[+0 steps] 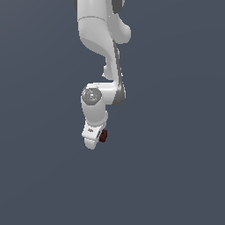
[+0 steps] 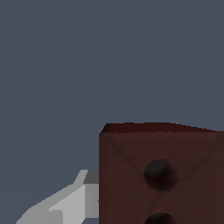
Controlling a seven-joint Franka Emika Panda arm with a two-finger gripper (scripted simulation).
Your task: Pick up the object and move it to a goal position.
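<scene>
The object (image 1: 103, 136) is a small dark red-brown block sitting at the tip of my white gripper (image 1: 97, 139), which hangs from the arm in the middle of the exterior view. In the wrist view the object (image 2: 162, 175) looms very close, showing a flat face with two dark round holes. One grey-white finger (image 2: 65, 205) lies against its side; the other finger is hidden behind the block. The gripper is shut on the object. No goal marker shows in either view.
A plain dark blue-grey surface (image 1: 176, 176) fills both views. The white arm (image 1: 99, 30) comes down from the top of the exterior view.
</scene>
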